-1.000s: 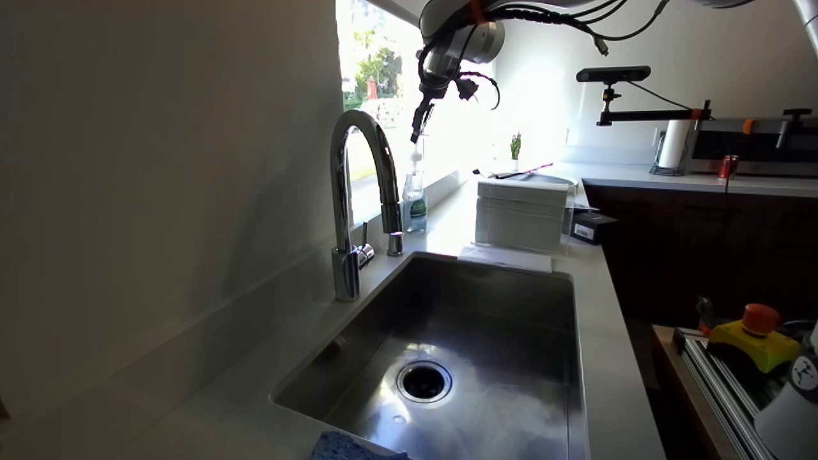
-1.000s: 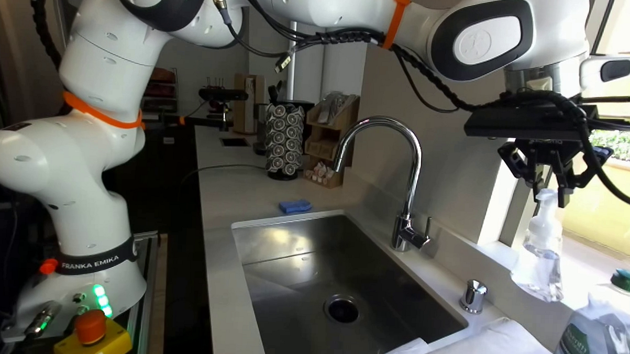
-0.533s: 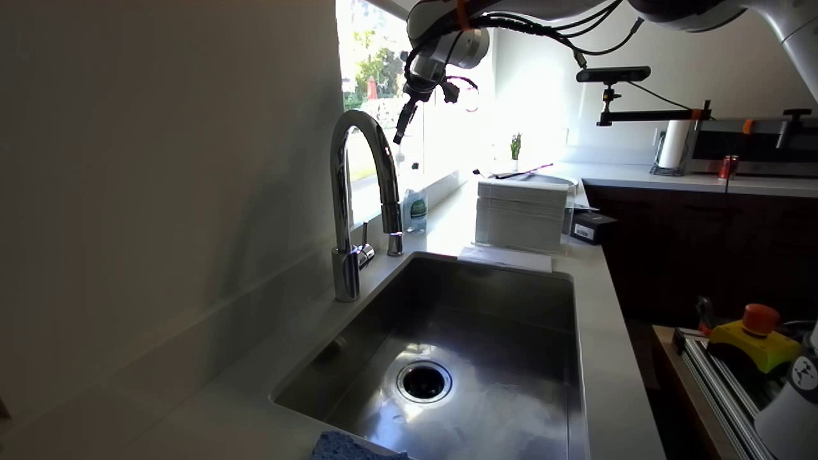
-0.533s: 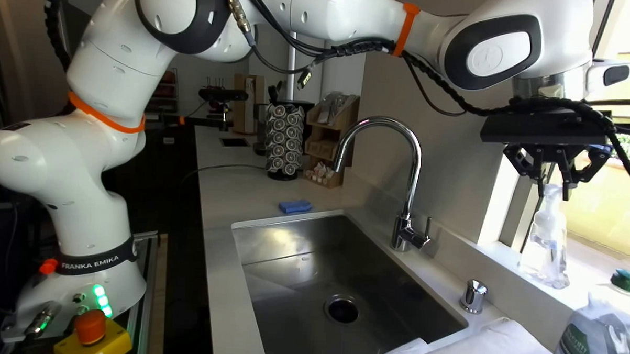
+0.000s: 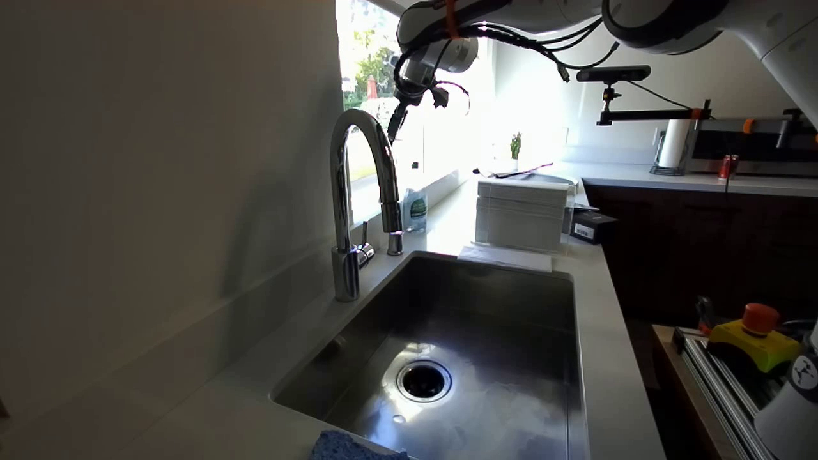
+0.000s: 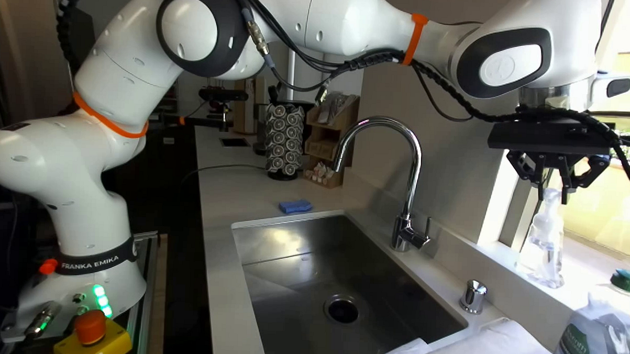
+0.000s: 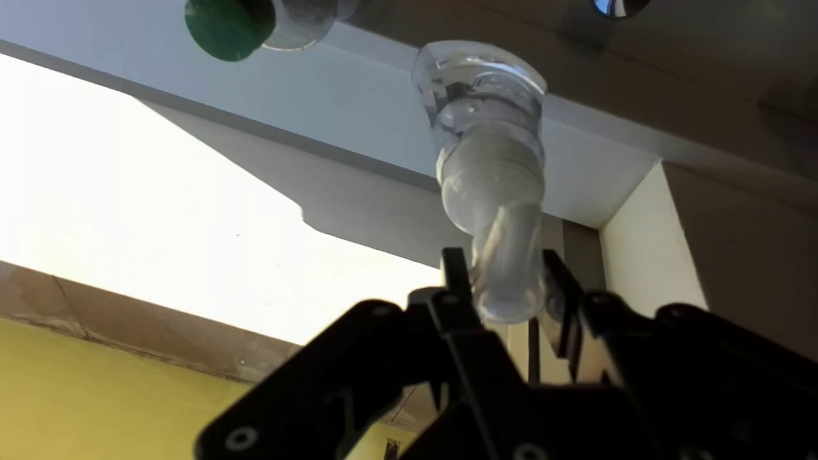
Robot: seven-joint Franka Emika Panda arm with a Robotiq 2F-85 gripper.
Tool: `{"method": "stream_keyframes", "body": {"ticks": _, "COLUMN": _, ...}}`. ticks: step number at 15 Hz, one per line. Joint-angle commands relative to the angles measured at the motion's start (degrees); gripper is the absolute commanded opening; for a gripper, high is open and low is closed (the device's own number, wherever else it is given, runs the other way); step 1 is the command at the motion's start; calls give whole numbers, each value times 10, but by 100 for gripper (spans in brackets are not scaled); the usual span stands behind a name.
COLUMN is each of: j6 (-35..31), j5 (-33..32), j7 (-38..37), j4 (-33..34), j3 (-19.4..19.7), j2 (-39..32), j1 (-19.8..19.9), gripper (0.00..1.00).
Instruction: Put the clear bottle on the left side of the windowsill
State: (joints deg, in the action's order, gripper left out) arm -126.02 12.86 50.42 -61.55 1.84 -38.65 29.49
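broadly, the robot arm reaches out above the windowsill, near the faucet, and its gripper holds the clear bottle, a little tilted, close to the windowsill's end by the side wall, which i'd take for the left side; whether its base touches down i can't tell. it looks like light, stiff plastic, perhaps partly filled, so i'd fear swinging or toppling more than breaking, and its smooth skin could slip if wet. the broad body seems a clumsy hold, so the collar would be my choice; the gripper is clamped instead on the pump head, narrow and rounded, where the weight below may pivot and a downward shove may work the pump. as for the views, in an exterior view the bottle shows whole, lean and all, but not in both: elsewhere the faucet and the glare swallow it. the wrist view alone looks down along the bottle's length, and it best shows the smallest things, the fingers, one on either side of the pump head.
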Motion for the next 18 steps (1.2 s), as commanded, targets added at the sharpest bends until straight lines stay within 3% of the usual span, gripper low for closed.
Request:
{"method": "stream_keyframes", "body": {"ticks": 1, "j6": 44, "j5": 6, "j7": -13, "j4": 80, "j3": -8, "j2": -43, "j1": 3, "gripper": 8}}
{"method": "stream_keyframes", "body": {"ticks": 18, "j6": 74, "j5": -1, "j7": -1, "j4": 181, "j3": -28, "j2": -119, "j1": 0, "gripper": 8}}
